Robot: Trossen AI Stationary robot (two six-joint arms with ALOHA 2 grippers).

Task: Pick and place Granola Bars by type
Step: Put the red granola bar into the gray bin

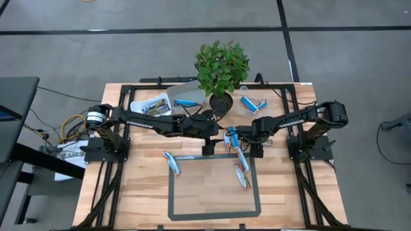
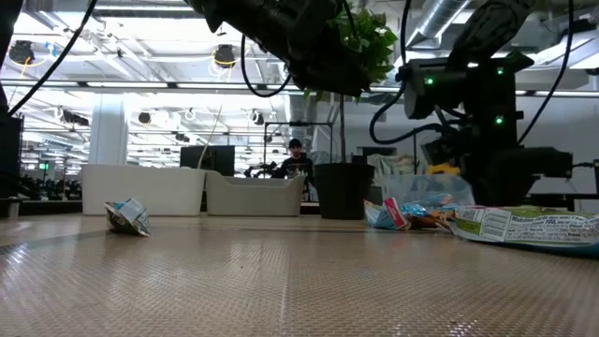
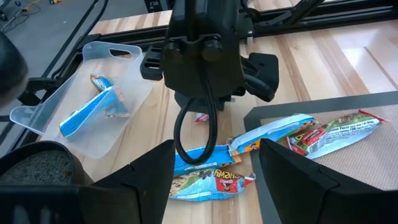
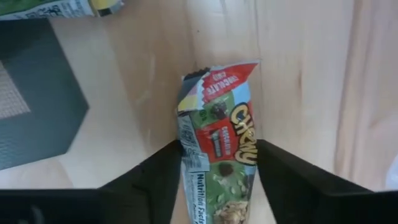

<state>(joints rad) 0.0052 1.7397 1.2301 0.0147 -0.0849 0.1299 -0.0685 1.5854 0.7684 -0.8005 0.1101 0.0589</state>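
While scanning from the left: two opaque tubs (image 1: 151,104) at rear of wooden surface (image 1: 128,192), one with brownish bars, next (image 1: 186,96) with a blue bar (image 3: 87,115). Lone blue-white bar (image 1: 172,162) beside taped rectangle (image 1: 215,215). Left end effector (image 1: 209,149) hovering over rectangle's rear edge, fingers (image 3: 149,180) spread, nothing between. Potted plant (image 1: 221,67) behind. Cluster of Granola Bars (image 1: 239,157) along rectangle's right side. Right end effector (image 1: 257,149) just beside, closing on a green-red bar (image 4: 217,162) lying flat between fingers. Further tub (image 1: 253,102) right of plant, blue bars inside.
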